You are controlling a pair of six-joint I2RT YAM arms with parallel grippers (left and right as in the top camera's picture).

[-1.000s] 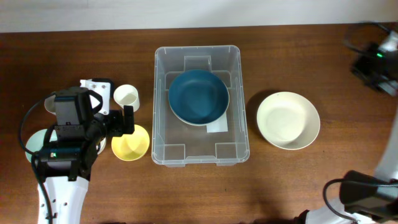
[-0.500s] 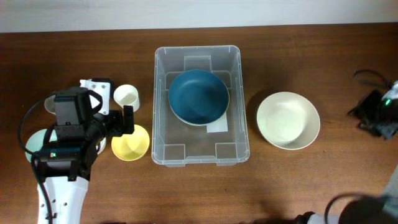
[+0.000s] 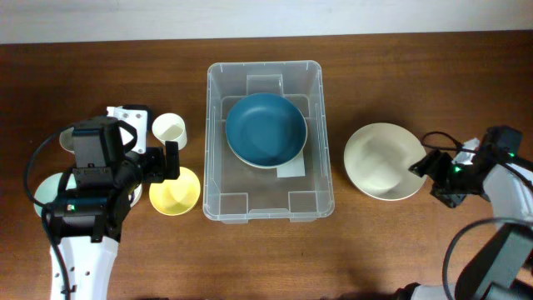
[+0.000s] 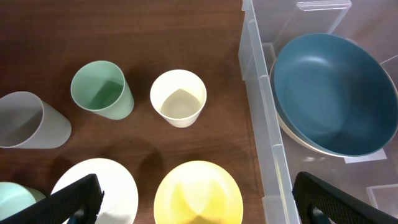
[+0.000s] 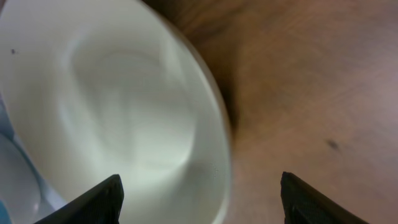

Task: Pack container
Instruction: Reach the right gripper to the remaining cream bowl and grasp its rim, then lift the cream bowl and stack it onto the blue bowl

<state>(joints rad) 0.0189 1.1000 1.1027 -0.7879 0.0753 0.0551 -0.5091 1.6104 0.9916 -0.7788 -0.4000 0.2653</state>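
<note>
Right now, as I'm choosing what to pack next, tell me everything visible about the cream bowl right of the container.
The cream bowl is round, shallow, smooth and matte, empty, upright on the wooden table, apart from the clear container. The right gripper, jaws open, straddles its right rim; whether it touches the bowl cannot be told.

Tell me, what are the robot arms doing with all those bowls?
They're packing dishes into the clear container. A blue bowl already sits inside it. The right end effector is open by the edge of the cream bowl on the table, not gripping it. The left end effector hangs open above the yellow bowl.
</note>
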